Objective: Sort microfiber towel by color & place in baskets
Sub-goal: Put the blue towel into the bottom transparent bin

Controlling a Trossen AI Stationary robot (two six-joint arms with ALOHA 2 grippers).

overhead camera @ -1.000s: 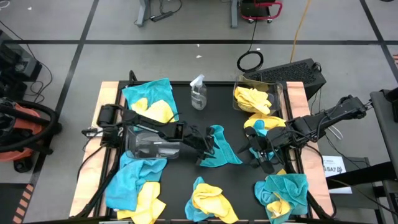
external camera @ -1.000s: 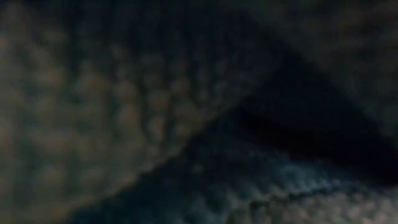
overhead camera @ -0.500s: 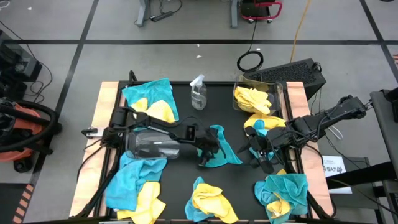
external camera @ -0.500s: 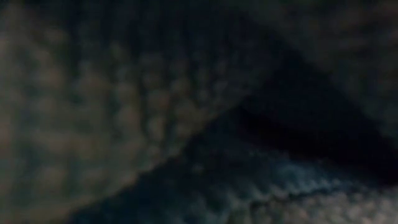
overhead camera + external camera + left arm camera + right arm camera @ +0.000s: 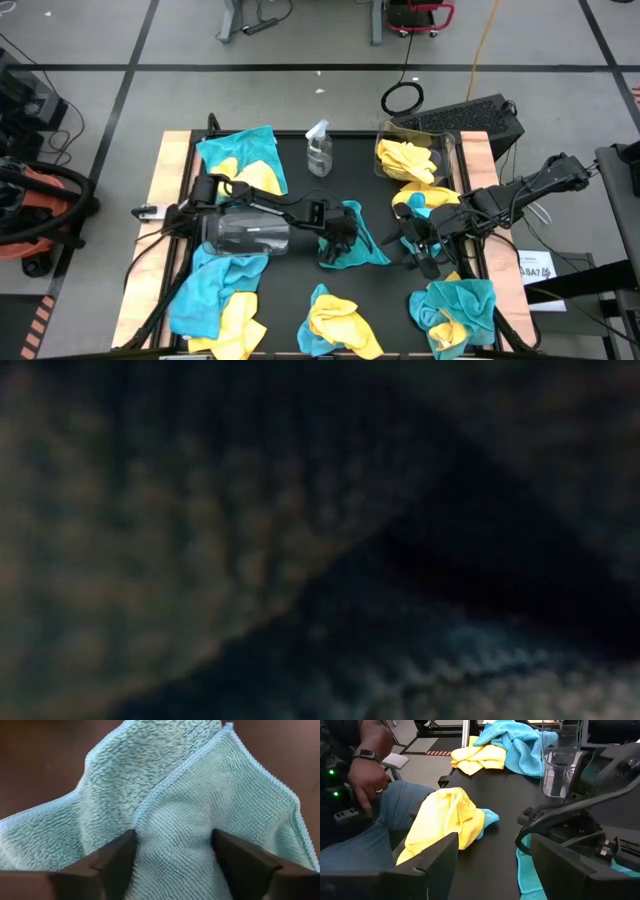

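Note:
A teal microfiber towel (image 5: 362, 238) lies crumpled on the black mat at the table's middle. My left gripper (image 5: 337, 240) is down on its left part, open, with a ridge of the cloth (image 5: 175, 845) between its fingers. My right gripper (image 5: 418, 247) hangs open above the mat to the towel's right, touching nothing. One clear basket (image 5: 412, 157) at the far right holds yellow towels. The other basket (image 5: 243, 233) sits at the left under my left arm. A cloth close to the lens blocks the low view. My left gripper comes at the teal towel slanting down from the table's left. Its two fingers (image 5: 116, 862) stand apart on the cloth, and a raised fold with a stitched edge (image 5: 165, 790) fills the gap between them. The towel lies slack on the mat.
Mixed teal and yellow towel piles lie at far left (image 5: 240, 160), near left (image 5: 222, 300), near middle (image 5: 340, 320), near right (image 5: 455, 310) and right (image 5: 425, 198). A clear spray bottle (image 5: 318, 150) stands at the far middle. A person's hand (image 5: 367, 777) shows beside the table.
My left gripper has gone down and toward the table's right edge onto the teal towel, tipping to point more steeply downward. The towel has stayed where it was.

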